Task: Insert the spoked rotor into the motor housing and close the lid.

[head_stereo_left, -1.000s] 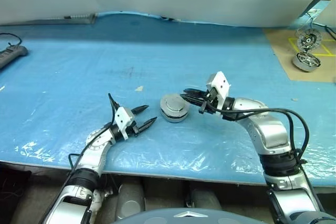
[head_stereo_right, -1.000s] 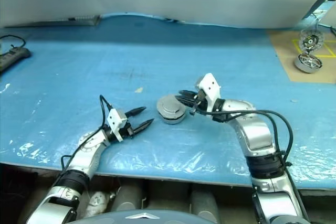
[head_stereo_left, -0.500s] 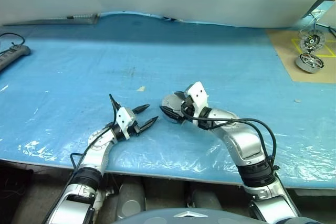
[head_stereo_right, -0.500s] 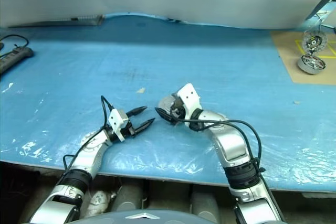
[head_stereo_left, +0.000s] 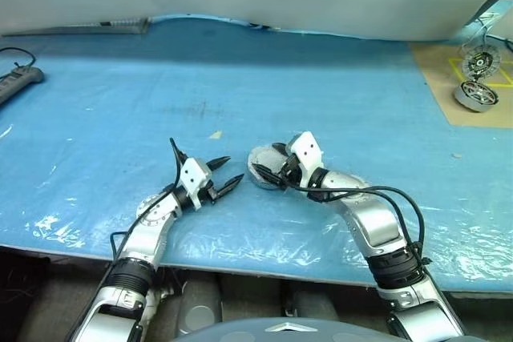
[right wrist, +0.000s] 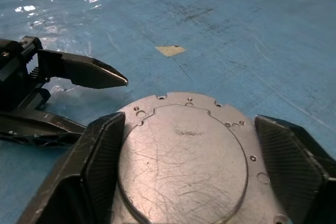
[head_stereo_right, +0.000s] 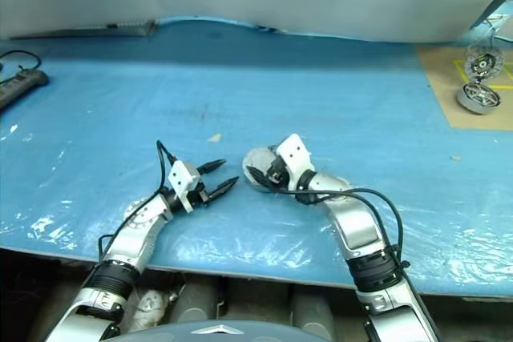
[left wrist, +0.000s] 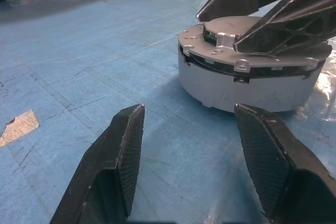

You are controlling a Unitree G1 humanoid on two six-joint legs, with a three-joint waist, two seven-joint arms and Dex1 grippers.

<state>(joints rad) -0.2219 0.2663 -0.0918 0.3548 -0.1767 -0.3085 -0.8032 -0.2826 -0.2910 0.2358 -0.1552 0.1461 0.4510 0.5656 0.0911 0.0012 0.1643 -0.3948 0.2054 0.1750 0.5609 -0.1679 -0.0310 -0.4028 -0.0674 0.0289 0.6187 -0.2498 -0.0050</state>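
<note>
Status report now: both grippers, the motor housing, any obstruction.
Left gripper open, empty, short of the motor housing. Right gripper open, fingers straddling the lid, lid down flat. Nothing between gripper and housing.

Head stereo pair: both eyes look fwd & down from above over the blue-covered table (head_stereo_left: 321, 78); wide, far view, near edge to the grey wall behind. Right eye sits a bit to the side, so things shift slightly between the two, otherwise same scene.

Left wrist cam: very low, near table level, looks along the left gripper (left wrist: 189, 145) fingers at the motor housing (left wrist: 247, 85) side-on, close.

Right wrist cam: just above the lid (right wrist: 184, 156), looks down over it, very close; right gripper (right wrist: 194, 150) fingers flank it.

Shared: housing w/ lid is in all four views; each wrist cam also catches the other gripper's fingers.
</note>
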